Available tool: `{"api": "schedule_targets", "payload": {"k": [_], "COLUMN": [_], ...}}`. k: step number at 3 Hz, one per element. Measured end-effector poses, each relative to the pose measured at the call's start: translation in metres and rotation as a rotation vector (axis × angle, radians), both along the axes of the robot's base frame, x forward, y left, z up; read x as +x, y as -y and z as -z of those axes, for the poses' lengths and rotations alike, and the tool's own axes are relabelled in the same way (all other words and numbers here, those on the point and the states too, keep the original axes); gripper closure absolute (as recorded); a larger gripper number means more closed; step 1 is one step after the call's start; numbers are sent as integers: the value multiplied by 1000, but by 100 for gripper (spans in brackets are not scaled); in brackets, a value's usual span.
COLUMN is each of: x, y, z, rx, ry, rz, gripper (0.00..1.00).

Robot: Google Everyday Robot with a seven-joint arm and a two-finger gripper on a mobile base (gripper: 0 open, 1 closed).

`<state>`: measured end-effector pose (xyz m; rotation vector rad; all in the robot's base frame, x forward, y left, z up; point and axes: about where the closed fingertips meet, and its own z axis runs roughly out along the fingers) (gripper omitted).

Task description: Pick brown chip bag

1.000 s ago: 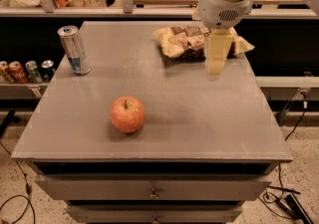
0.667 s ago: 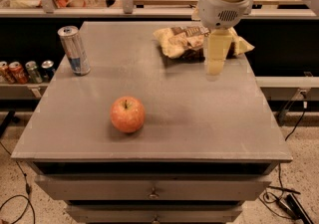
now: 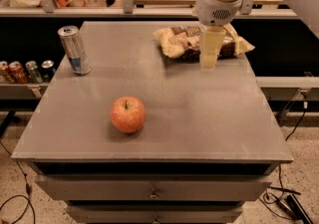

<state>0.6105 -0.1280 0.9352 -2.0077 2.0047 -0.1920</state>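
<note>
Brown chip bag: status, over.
Gripper low over the brown chip bag, at its near edge. Bag at far right of the table, not lifted. Apple and can off left, not in the way.

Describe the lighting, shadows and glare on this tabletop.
Camera view: soft overhead light leaves a dull sheen on the table, with no hard glare. Camera view: the apple casts only a small, soft shadow at its base. Camera view: the gripper, pale and brightly lit, hangs in front of the brown chip bag at the table's far right.
</note>
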Motion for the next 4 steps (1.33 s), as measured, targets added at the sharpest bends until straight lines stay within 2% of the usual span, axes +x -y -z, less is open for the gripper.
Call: {"api": "schedule_targets", "payload": {"k": [2, 3, 4], "x": [74, 98, 115], "y": [20, 29, 32], "z": [20, 30, 44], "rx": [-23, -27, -37], "ry": [34, 61, 66], "rz": [91, 152, 183], "gripper": [0, 0, 0]}}
